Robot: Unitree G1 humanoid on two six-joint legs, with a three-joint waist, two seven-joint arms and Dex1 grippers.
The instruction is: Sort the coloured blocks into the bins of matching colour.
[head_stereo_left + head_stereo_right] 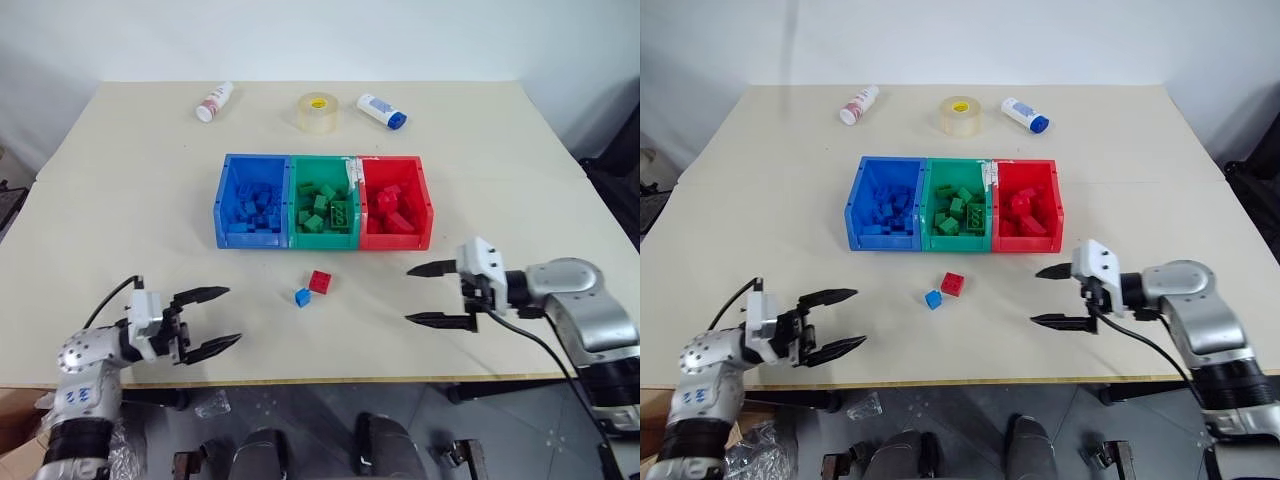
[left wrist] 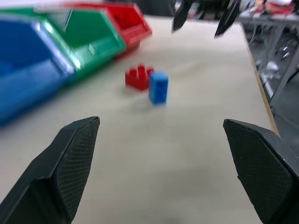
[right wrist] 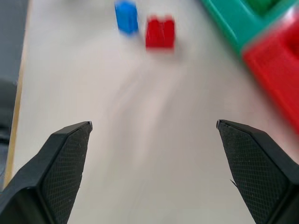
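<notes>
Grippers first: we found the right gripper [image 1: 436, 294] over the table's [image 1: 120, 200] near right part, its two black fingers spread wide with nothing between them, pointing toward the middle. We logged the left gripper [image 1: 210, 320] at the near left edge, likewise wide open and empty, aimed at the same middle ground.

Loose blocks, between the two grippers (both lying on bare tabletop): we counted one red block [image 1: 320, 281] and one blue block [image 1: 302, 297], just beside each other, the blue one nearer the table's front edge. Neither was touched by a finger.

Bins, beyond the loose pair: we noted the blue bin [image 1: 224, 205] on the left, the green bin [image 1: 322, 165] in the middle and the red bin [image 1: 426, 205] on the right, joined in a row. Each held a heap of blocks of its own colour.

Far edge: we listed a tape roll [image 1: 318, 112] flanked by two white bottles, one [image 1: 214, 101] red-labelled, the other [image 1: 381, 110] blue-capped, both lying down.
</notes>
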